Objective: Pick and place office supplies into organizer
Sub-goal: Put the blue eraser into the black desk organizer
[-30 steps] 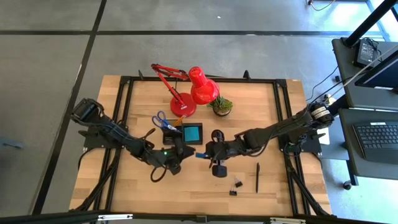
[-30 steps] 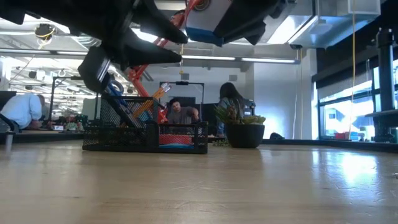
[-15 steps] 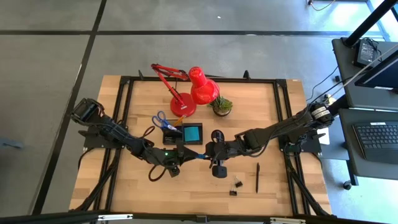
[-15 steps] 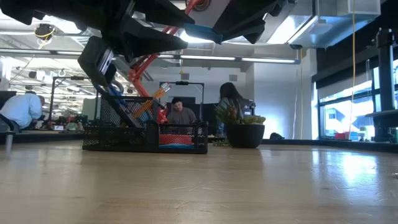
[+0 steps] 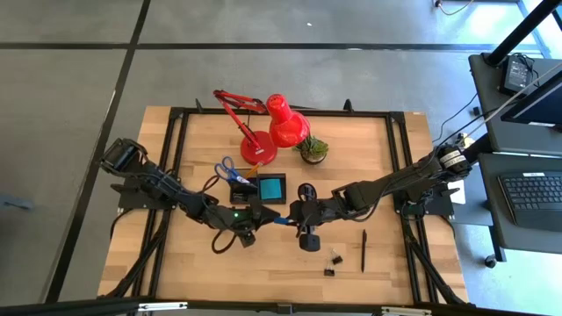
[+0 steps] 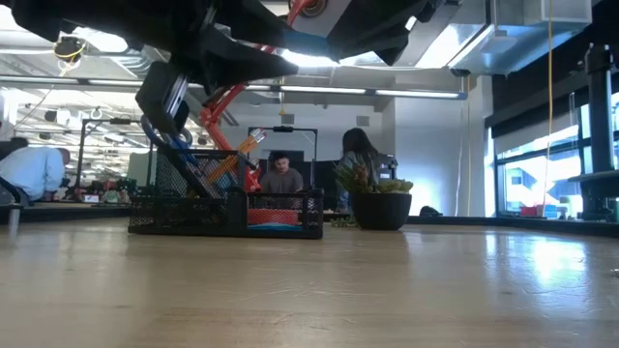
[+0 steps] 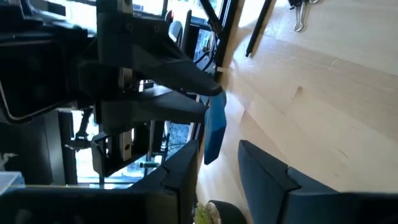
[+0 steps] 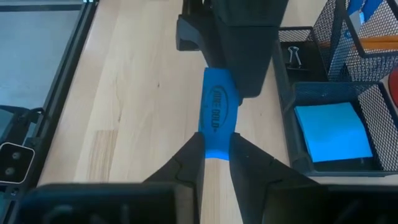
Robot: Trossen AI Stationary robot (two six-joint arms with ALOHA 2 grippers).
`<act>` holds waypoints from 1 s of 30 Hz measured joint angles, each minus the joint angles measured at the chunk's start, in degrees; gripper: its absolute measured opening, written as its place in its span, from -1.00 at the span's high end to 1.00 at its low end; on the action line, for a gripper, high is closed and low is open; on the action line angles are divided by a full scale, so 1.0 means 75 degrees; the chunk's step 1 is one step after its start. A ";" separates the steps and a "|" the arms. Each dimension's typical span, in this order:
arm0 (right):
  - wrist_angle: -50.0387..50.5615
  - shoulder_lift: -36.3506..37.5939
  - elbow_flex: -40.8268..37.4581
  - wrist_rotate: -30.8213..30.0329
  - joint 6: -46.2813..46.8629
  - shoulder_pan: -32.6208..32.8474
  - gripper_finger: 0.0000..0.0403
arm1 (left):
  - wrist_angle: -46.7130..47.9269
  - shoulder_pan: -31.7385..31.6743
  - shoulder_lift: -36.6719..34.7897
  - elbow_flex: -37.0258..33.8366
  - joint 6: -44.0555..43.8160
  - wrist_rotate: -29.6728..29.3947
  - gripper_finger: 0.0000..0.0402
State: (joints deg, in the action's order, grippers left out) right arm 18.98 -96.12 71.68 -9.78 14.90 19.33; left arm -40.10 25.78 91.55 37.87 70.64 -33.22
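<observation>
Entry, high view: light wooden slatted surface (image 5: 202,263); black mesh desk organizer (image 5: 243,190), with a blue square note pad (image 5: 271,187) in its tray section, near centre; a small blue rectangular eraser (image 5: 279,220) is carried clear of the surface at about 5 o'clock of the organizer, spanning the left tool (image 5: 263,217) and the right tool (image 5: 288,219), which meet nose to nose, apparently for a hand-over, since the left arm sits on the organizer's side. Blue-handled scissors (image 5: 226,168) stand in a tall slot at 10 o'clock; a black pen (image 5: 363,250) and two black binder clips (image 5: 334,260) lie loose toward 4 o'clock, not yet stowed. Low view: both tools hang dark overhead, the organizer lies beyond them, and the eraser cannot be made out. Left wrist view: the right tool (image 7: 210,102) pinches one end of the eraser; the left tool (image 7: 219,154) has its jaws parted either side of the free end, with no firm contact visible. Right wrist view: the right tool (image 8: 215,142) is clamped on the near end of the eraser, and the left tool (image 8: 225,65) is around the far end. A white oval imprint runs lengthwise, with lettering inside it.
</observation>
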 joint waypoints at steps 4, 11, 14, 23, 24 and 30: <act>0.0001 0.0001 0.0000 0.0000 -0.0024 0.0000 0.67 | 0.0000 0.0012 0.0000 0.0000 0.0150 0.0210 0.53; 0.0006 0.0003 0.0000 0.0000 -0.0030 0.0006 0.67 | -0.0005 0.0012 0.0000 0.0000 0.0151 0.0403 0.61; 0.0009 0.0003 0.0000 0.0000 -0.0045 0.0006 0.67 | -0.0005 0.0012 0.0000 0.0000 0.0151 0.0412 0.64; 0.0021 0.0003 0.0000 0.0000 -0.0054 0.0006 0.67 | -0.0010 0.0012 -0.0003 0.0000 0.0154 0.0415 0.83; 0.0023 0.0003 0.0000 0.0000 -0.0056 0.0003 0.67 | -0.0012 0.0012 -0.0003 0.0000 0.0154 0.0415 0.85; 0.0032 0.0003 0.0000 0.0000 -0.0146 0.0003 0.67 | -0.0009 0.0012 -0.0006 0.0000 0.0152 0.0414 0.92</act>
State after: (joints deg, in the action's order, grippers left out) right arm 19.22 -96.09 71.68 -9.78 13.80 19.35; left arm -40.16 25.87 91.50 37.87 71.77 -30.11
